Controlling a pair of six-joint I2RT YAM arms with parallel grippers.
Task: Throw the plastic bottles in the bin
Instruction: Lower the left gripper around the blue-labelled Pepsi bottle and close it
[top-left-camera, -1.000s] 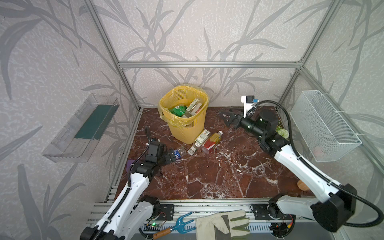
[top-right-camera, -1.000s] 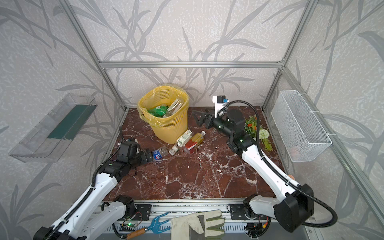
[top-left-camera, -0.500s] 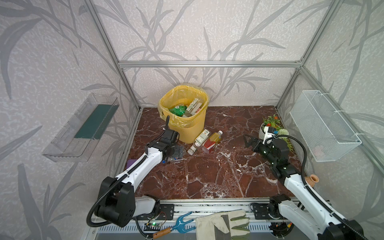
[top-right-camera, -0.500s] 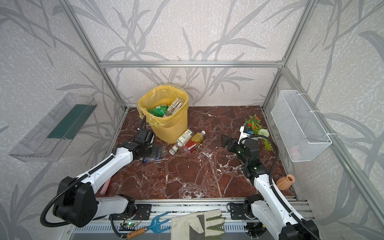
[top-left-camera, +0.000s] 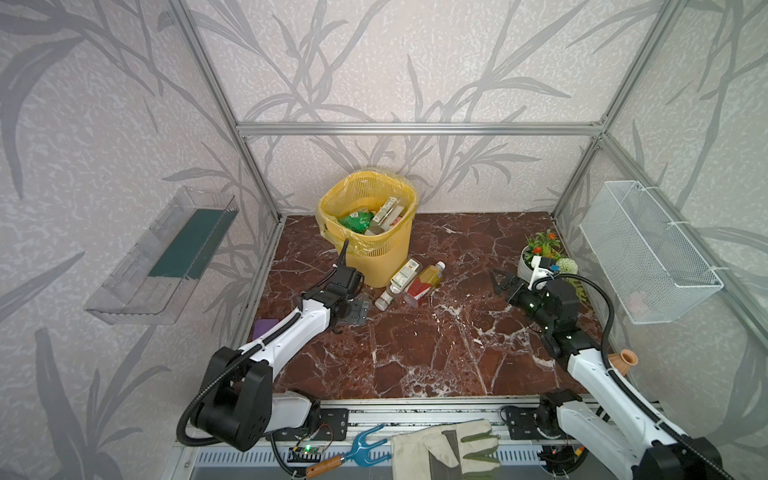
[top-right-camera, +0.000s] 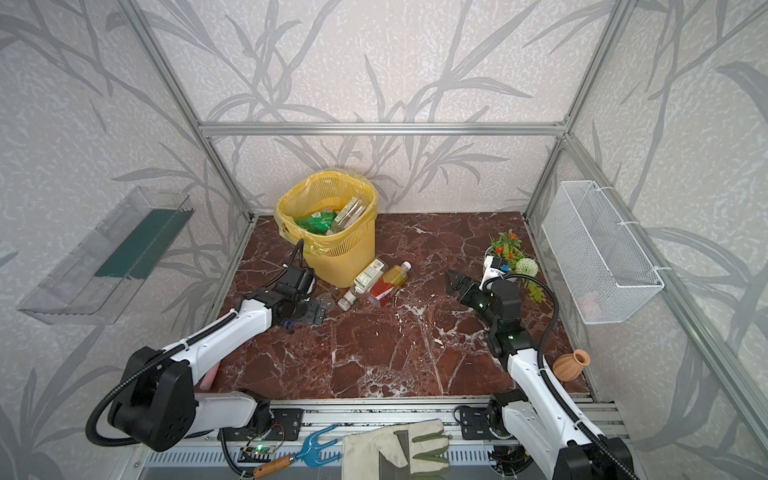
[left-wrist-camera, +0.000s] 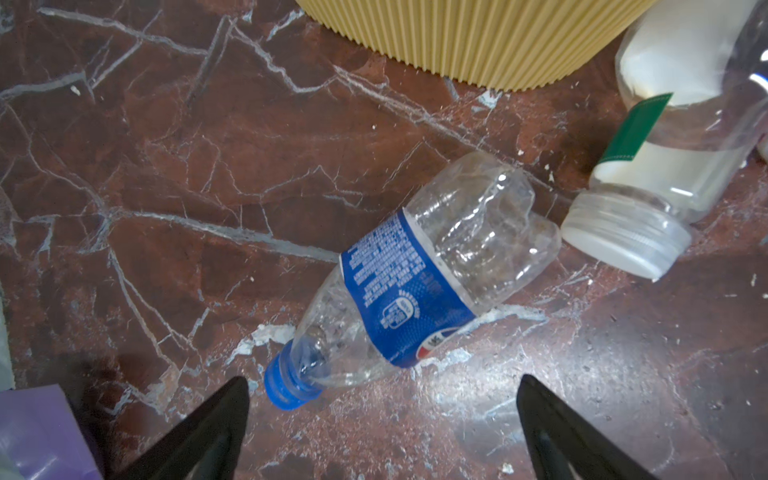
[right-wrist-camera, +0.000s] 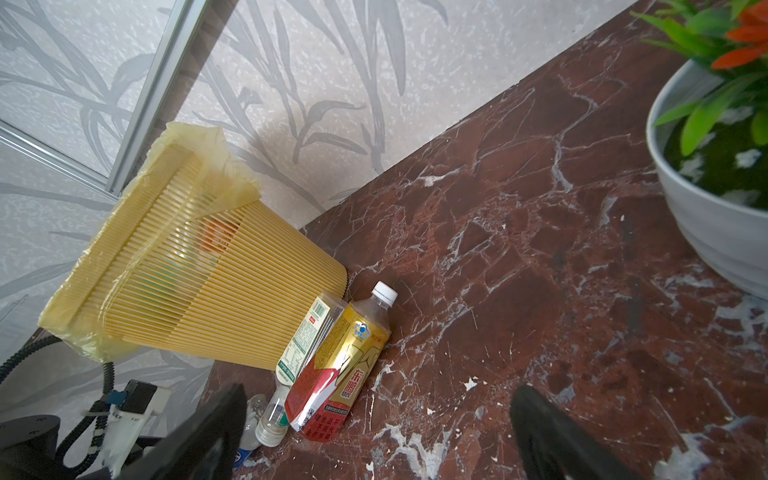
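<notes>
Some bottles (top-left-camera: 386, 212) already lie in the bin (top-left-camera: 384, 259); three are left on the counter (top-left-camera: 415, 345) at its foot. The crushed blue-label bottle (left-wrist-camera: 411, 286) lies flat near the bin, its cap towards the left tool (left-wrist-camera: 383, 381), which hangs wide and empty above it, probably lined up to grip. The white-label bottle (top-left-camera: 400, 277) and amber bottle (top-left-camera: 426, 280) lie side by side against the bin. The right tool (right-wrist-camera: 381, 390), also wide and empty, faces them from well away from the bin.

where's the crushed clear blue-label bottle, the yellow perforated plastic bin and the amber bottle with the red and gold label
crushed clear blue-label bottle (left-wrist-camera: 409, 291): left wrist view, on its label
yellow perforated plastic bin (top-left-camera: 384, 262): in a top view, front wall
amber bottle with red and gold label (right-wrist-camera: 340, 374): right wrist view, on its label
</notes>
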